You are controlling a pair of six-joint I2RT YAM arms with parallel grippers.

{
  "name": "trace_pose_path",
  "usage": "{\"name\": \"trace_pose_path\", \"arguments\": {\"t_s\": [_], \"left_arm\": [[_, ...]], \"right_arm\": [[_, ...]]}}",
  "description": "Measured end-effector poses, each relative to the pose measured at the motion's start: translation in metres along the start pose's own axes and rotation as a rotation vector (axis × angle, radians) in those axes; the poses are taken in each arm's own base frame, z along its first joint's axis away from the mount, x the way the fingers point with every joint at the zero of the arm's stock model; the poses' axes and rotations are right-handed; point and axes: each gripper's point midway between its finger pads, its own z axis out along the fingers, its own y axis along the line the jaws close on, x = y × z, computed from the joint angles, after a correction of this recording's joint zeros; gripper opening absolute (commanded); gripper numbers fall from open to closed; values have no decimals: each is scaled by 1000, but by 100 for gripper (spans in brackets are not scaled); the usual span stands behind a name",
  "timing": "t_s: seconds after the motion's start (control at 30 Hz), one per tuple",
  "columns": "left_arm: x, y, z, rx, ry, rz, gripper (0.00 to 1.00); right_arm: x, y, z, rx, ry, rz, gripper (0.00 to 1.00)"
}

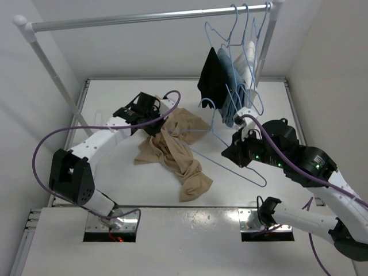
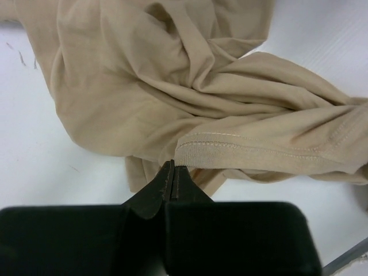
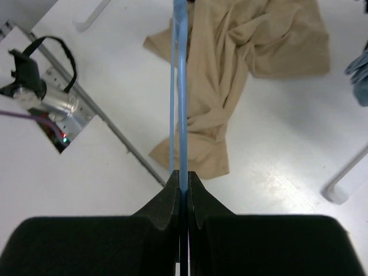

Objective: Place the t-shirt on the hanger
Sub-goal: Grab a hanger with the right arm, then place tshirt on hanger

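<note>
The tan t-shirt (image 1: 172, 150) lies crumpled on the white table, also in the left wrist view (image 2: 172, 86) and the right wrist view (image 3: 230, 75). My left gripper (image 1: 166, 115) is at its far edge, shut with its tips (image 2: 172, 167) pinching a stitched edge of the cloth. My right gripper (image 1: 230, 149) is shut on the light-blue wire hanger (image 1: 215, 125), held just right of the shirt with its hook pointing to the rail. In the right wrist view the wire (image 3: 182, 86) runs straight up from between the closed jaws (image 3: 183, 172).
A white clothes rail (image 1: 149, 17) spans the back, its slanted posts at left and right. Hangers with a black garment (image 1: 210, 77), a blue one (image 1: 231, 86) and a white one (image 1: 247, 66) hang at its right end. Purple cables loop off both arms.
</note>
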Motion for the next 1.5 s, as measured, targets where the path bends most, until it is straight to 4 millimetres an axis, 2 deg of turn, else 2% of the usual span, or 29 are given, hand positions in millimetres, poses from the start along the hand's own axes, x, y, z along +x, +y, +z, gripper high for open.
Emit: {"name": "trace_pose_path", "arguments": {"t_s": [0.2, 0.33, 0.4, 0.53, 0.7, 0.87, 1.13, 1.4, 1.5], "left_arm": [[-3, 14, 11, -32, 31, -24, 0], [-5, 16, 11, -39, 34, -30, 0], [-6, 17, 10, -39, 30, -31, 0], [-4, 15, 9, -31, 39, -33, 0], [-5, 10, -3, -18, 30, -32, 0], [-10, 6, -12, -3, 4, -33, 0], [-7, -5, -20, 38, 11, -33, 0], [-8, -9, -27, 44, 7, -23, 0], [-12, -14, -29, 72, -2, -24, 0]], "right_arm": [[26, 13, 9, -82, 115, 10, 0], [52, 10, 26, -88, 193, 19, 0], [58, 8, 37, -84, 203, 20, 0], [51, 7, 64, -80, 187, 12, 0], [43, 0, 103, -58, 165, -36, 0], [46, -13, 124, -11, 173, -106, 0], [42, -32, 134, 73, 134, -189, 0], [28, -34, 129, 103, 106, -277, 0], [28, -30, 128, 89, 87, -302, 0]]}}
